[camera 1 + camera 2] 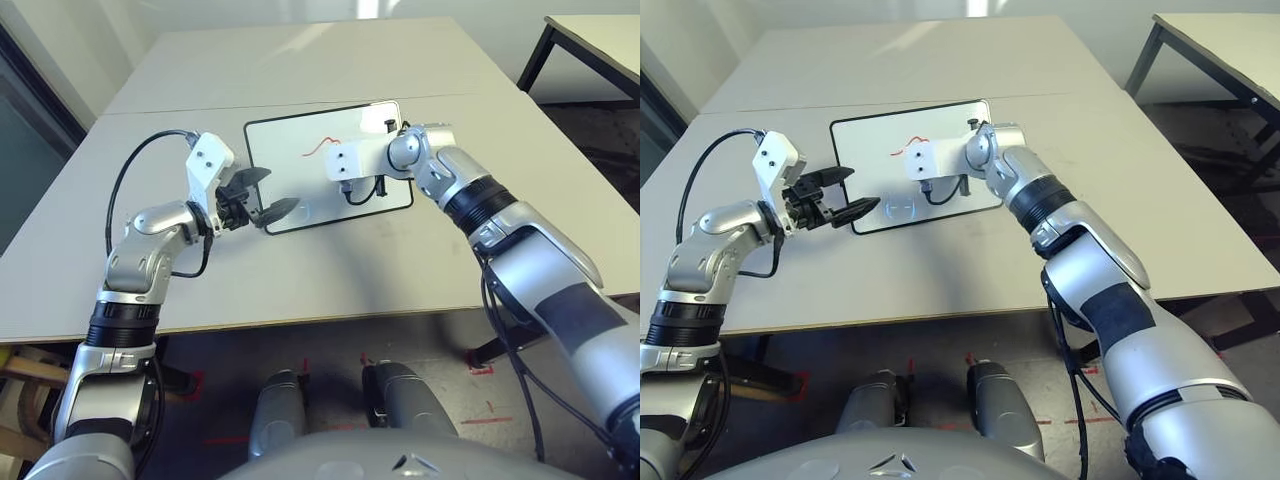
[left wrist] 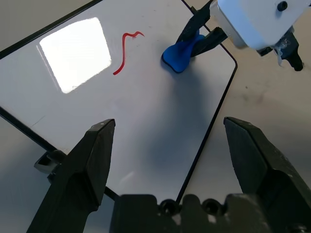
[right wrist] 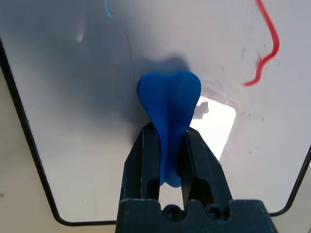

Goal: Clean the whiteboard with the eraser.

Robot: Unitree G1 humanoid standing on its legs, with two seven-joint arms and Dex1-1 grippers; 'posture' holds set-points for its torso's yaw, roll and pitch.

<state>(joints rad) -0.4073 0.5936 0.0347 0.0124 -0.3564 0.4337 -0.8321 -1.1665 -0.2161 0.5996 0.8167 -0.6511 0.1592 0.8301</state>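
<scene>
While the left hand (image 1: 257, 200) hovers at the near-left corner of the whiteboard (image 1: 300, 190), its two black fingers stand wide apart and hold nothing. One fingertip (image 1: 281, 209) sits over the board's near edge. The whiteboard lies flat on the grey tabletop (image 1: 330, 270), turned a little askew, its thin black frame running round a glossy white face. A short red scribble (image 1: 318, 146) marks the board towards its far side. Just right of that scribble the right hand (image 3: 169, 145) reaches in over the board, pointing downward, its fingers pinched tight on the eraser (image 3: 170, 104). The eraser is bright blue, and its broad rounded end sits against the white surface, beside the scribble but apart from it.
</scene>
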